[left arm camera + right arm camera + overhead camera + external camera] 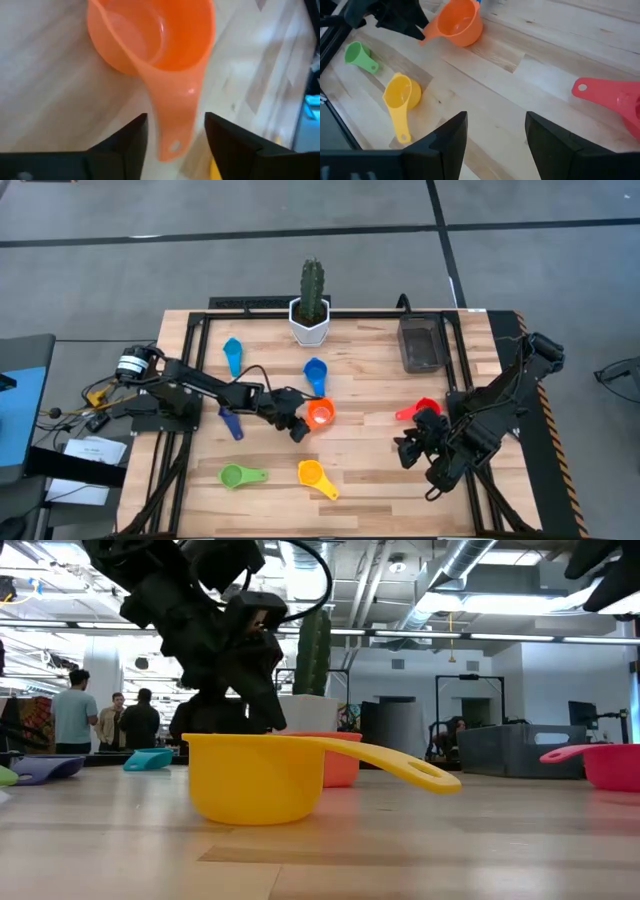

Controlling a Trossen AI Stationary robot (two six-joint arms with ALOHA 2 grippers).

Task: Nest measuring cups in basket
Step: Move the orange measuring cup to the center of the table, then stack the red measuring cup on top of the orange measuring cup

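The orange cup (320, 413) sits upright on the table's middle. My left gripper (300, 427) is open and low over the table. Its two fingers stand on either side of the cup's handle (172, 135), with small gaps showing. My right gripper (408, 450) is open and empty, above the table near the red cup (425, 409). Blue (316, 372), light blue (232, 352), dark blue (230, 422), green (238, 476) and yellow (315, 476) cups lie apart on the table. The dark basket (422, 345) stands at the far right.
A white hexagonal pot with a cactus (311, 320) stands at the far edge's middle, left of the basket. A black frame (190, 370) runs along the table's sides. Bare wood lies between the orange cup and the red cup. People stand in the room behind (75, 710).
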